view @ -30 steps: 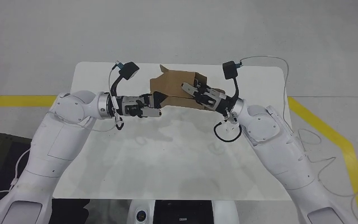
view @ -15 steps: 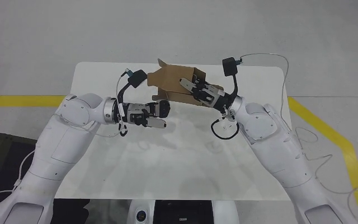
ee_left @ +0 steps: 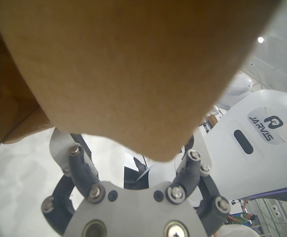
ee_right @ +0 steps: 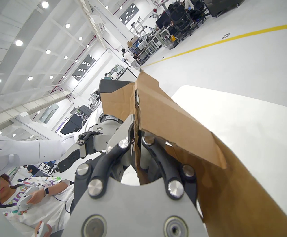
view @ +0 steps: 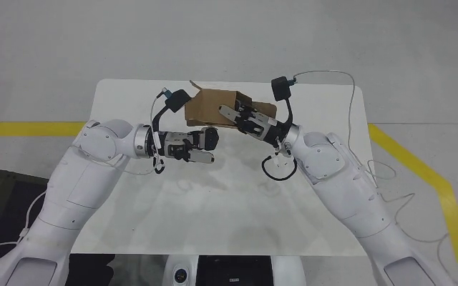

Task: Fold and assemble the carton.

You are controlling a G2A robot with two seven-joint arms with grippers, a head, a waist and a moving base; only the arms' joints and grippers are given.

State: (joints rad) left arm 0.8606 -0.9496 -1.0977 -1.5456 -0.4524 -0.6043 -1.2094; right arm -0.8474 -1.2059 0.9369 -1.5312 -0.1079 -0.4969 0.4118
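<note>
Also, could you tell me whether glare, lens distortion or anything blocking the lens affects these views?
Top view: even light, only faint reflections on the white rectangular table. Left wrist view: the brown cardboard carton hangs right before the lens, hiding much beyond it. Right wrist view: round ceiling lamps glare brightly, and the wide lens bends the white ceiling girders.

White table (view: 215,214) on a pale grey floor (view: 229,36), brightly lit.
A yellow line (view: 28,129) crosses the floor; round ceiling lights (ee_right: 19,42) shine overhead; desks with dark office chairs (ee_right: 181,15) stand far behind.
</note>
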